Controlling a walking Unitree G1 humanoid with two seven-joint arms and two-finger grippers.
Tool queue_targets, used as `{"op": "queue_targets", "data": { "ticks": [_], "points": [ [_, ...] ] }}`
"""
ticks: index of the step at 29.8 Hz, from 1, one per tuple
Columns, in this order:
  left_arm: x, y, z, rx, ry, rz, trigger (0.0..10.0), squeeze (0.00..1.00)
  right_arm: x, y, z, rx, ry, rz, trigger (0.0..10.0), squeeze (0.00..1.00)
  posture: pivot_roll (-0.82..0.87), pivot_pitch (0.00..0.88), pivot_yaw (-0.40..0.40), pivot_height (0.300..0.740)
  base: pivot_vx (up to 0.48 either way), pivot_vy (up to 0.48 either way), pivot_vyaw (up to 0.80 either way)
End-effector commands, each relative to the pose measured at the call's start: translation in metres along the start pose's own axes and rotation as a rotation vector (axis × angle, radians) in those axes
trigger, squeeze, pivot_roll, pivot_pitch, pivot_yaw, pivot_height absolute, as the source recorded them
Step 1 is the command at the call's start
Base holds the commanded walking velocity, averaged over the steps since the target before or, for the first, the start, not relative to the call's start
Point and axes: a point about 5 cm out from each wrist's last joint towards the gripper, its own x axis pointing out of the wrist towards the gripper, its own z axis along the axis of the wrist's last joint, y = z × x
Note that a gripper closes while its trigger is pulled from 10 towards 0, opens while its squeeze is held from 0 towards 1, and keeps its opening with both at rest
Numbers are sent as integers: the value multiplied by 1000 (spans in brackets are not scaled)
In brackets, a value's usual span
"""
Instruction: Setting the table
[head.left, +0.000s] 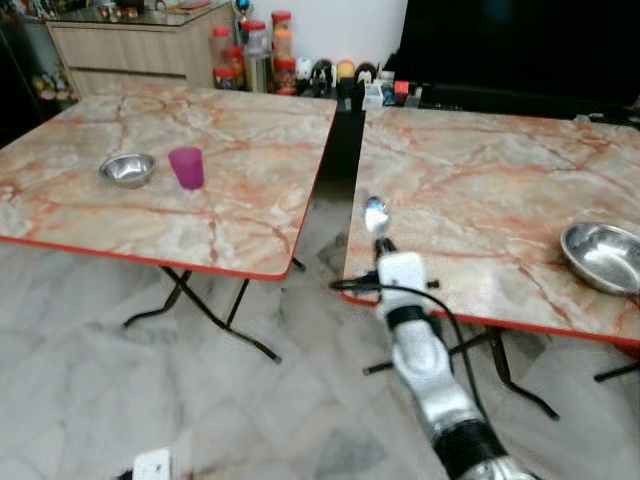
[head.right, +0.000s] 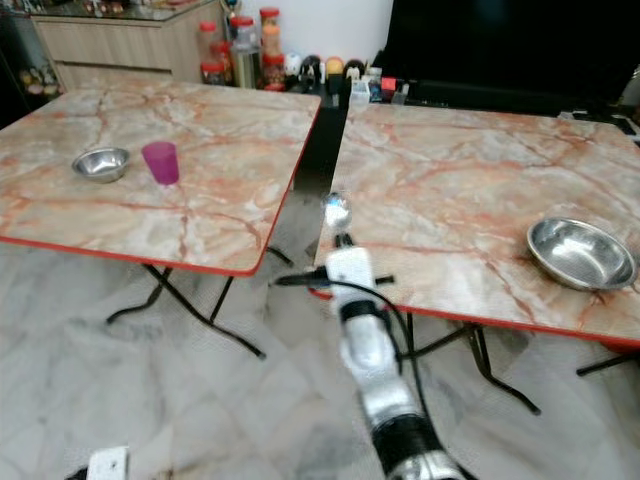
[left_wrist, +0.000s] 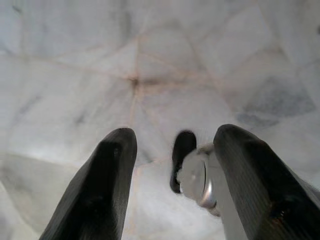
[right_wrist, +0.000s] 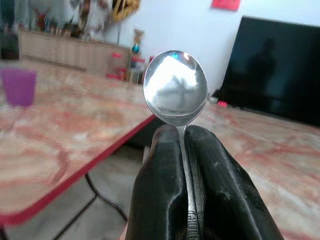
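Note:
My right gripper (head.left: 382, 245) is shut on a silver spoon (head.left: 376, 213), held bowl-up in front of the gap between two marble-topped tables. In the right wrist view the spoon (right_wrist: 176, 89) stands between the black fingers (right_wrist: 165, 175). The left table (head.left: 240, 200) carries a small steel bowl (head.left: 127, 169) and a purple cup (head.left: 187, 167). A larger steel bowl (head.left: 602, 256) sits on the right table (head.left: 470, 190) near its front right. My left gripper (left_wrist: 170, 165) hangs open over the floor.
Jars and bottles (head.left: 255, 50) stand behind the tables next to a wooden cabinet (head.left: 130, 45). A black TV screen (head.left: 520, 45) is behind the right table. Folding table legs (head.left: 200, 305) stand on the marble floor. The white object (head.left: 152, 465) above the floor is part of my left gripper.

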Motion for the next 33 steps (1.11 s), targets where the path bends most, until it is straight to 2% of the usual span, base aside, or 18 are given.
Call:
{"op": "queue_targets", "data": {
  "ticks": [1,5,33],
  "points": [
    [1,-7,1,7,3,-19,10000,0,1,-14,-1,-7,0,-39,10000,0,53,0,-7,740,368,0,0],
    [1,-8,2,-2,-5,-30,10000,0,2,-14,0,-2,0,-41,10000,0,50,0,-7,740,298,-364,0],
    [2,-10,4,1,-13,-34,10000,0,3,-14,0,10,5,-48,10000,0,46,0,-3,740,0,-453,0]
  ]
}}
